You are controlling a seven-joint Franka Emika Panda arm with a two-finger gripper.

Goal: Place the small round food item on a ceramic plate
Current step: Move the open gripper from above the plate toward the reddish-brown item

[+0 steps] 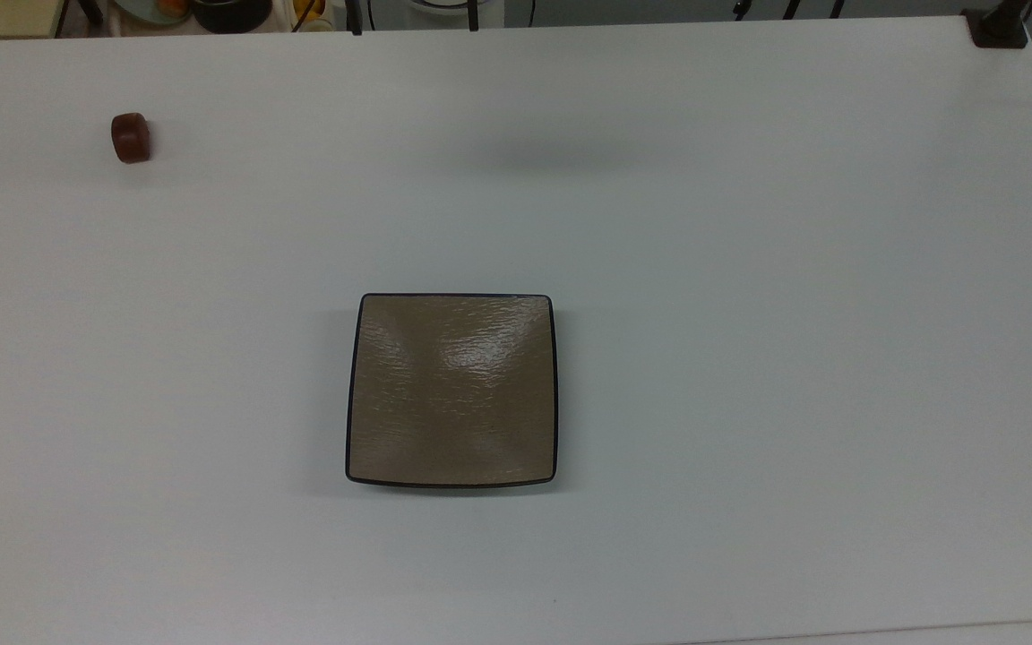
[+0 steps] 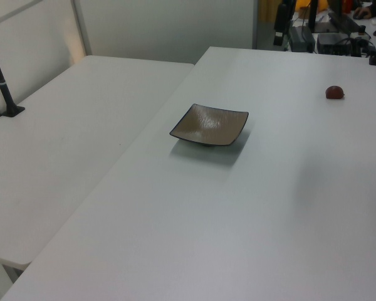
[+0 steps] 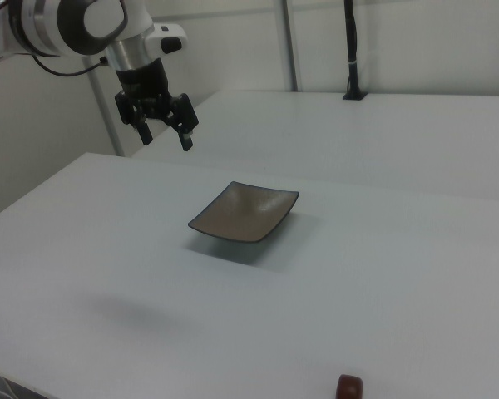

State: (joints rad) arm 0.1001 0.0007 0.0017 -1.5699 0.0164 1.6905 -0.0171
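Observation:
The small round food item (image 1: pixel 131 138) is a glossy reddish-brown lump lying on the white table at the top view's far left; it also sits near the left view's right edge (image 2: pixel 334 93) and at the right view's bottom edge (image 3: pixel 349 386). The ceramic plate (image 1: pixel 373 448) is square, tan-brown with a dark rim, and lies bare in the middle of the table (image 2: pixel 188 128) (image 3: pixel 212 224). My gripper (image 3: pixel 165 135) hangs high in the air at the right view's upper left, open with nothing between its fingers, far from both the plate and the food item.
A black post base (image 1: pixel 998 31) stands at the table's corner in the top view's upper right. A second white table (image 2: pixel 62 138) adjoins on the left view's left, with a black pole (image 2: pixel 3 88) on it. Clutter (image 1: pixel 229 13) lies beyond the table's far edge.

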